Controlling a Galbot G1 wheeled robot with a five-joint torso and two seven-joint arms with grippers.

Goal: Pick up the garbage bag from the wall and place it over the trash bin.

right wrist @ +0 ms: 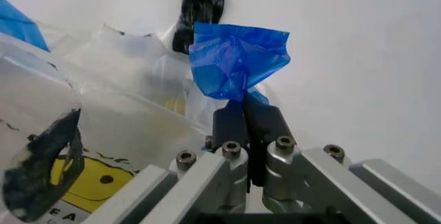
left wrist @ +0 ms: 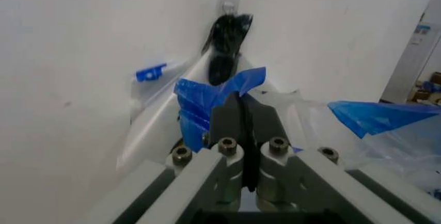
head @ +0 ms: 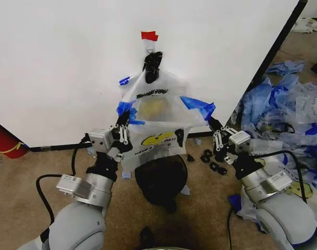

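Tools (head: 125,119) (head: 212,124) pinch crinkled blue tape (right wrist: 238,59) on thin garbage bag (head: 157,112).

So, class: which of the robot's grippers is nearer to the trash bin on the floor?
Left. The left gripper pinches blue tape on the garbage bag just above and left of the trash bin; the right gripper pinches tape farther out to its right.

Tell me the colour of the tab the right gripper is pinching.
Blue: the tab on the garbage bag, clamped by the right gripper, clearest in the right wrist view.
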